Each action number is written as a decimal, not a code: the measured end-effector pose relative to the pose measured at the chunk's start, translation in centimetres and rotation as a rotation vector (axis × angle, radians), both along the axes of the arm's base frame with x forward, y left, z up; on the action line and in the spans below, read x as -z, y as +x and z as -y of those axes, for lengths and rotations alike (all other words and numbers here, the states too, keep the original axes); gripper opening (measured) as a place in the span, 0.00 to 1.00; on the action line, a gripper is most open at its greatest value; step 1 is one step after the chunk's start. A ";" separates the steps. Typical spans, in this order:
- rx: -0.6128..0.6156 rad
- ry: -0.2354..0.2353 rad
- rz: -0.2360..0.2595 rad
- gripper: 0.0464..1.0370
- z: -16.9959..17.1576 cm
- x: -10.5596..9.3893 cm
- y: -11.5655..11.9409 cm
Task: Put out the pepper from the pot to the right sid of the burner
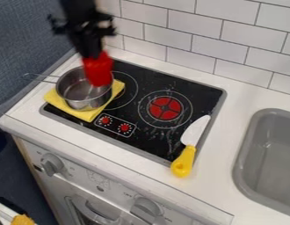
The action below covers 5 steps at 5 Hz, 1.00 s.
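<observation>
The pepper (98,70) is red, blurred, over the rim of the pot (80,91). The pot is silvery, upright; the red, round burner (165,108) lies right of the pot.

We see a red pepper (98,70), silvery pot (83,103), yellow cloth (85,115), yellow-handled white knife (195,131), red-centred burner (155,108) ringed white, black stove (197,91), grey sink (248,143)

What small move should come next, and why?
Probably a slight lift before moving right: the gripper holds the pepper over the pot's right edge, with clearance hard to judge, and the red burner lies farther right.
</observation>
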State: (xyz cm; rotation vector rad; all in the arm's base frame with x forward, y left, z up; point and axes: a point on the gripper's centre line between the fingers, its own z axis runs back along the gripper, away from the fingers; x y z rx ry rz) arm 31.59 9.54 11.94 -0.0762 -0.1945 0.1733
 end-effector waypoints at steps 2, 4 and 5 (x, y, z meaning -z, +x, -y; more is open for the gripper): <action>0.144 0.010 0.051 0.17 7.0 -1.9 -0.3; 0.226 -0.029 -0.031 0.17 11.0 1.0 -2.4; 0.231 -0.063 -0.062 0.17 11.5 2.4 -2.9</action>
